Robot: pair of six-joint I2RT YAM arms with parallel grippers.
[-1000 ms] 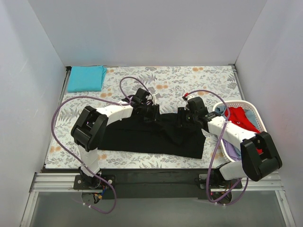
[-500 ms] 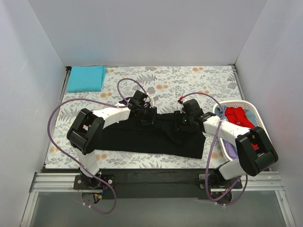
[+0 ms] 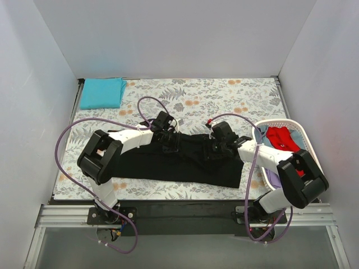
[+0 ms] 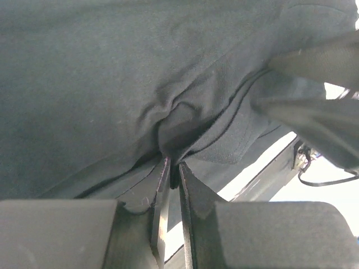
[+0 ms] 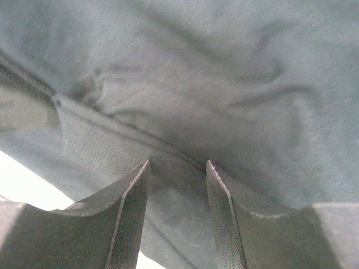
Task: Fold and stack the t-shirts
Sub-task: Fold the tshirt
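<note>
A large black t-shirt [image 3: 185, 165] lies spread in a wide band across the near half of the table. My left gripper [image 3: 170, 143] rests on its middle. In the left wrist view its jaws [image 4: 174, 163] are pinched shut on a raised fold of the black cloth [image 4: 168, 89]. My right gripper [image 3: 216, 149] sits on the shirt right of centre. Its jaws [image 5: 177, 163] stand open, tips pressed onto the black cloth [image 5: 224, 73] beside a hem. A folded teal t-shirt [image 3: 102, 92] lies at the far left corner.
A white laundry basket [image 3: 282, 121] stands at the right edge, holding a red shirt [image 3: 282, 139] and a pale blue one [image 3: 272, 179]. The floral table covering [image 3: 207, 98] shows beyond the black shirt. White walls close in left, right and behind.
Both grippers have moved a little toward the near edge over the middle of the shirt. The left jaws have closed on a fold of black cloth. The right jaws stay open.
</note>
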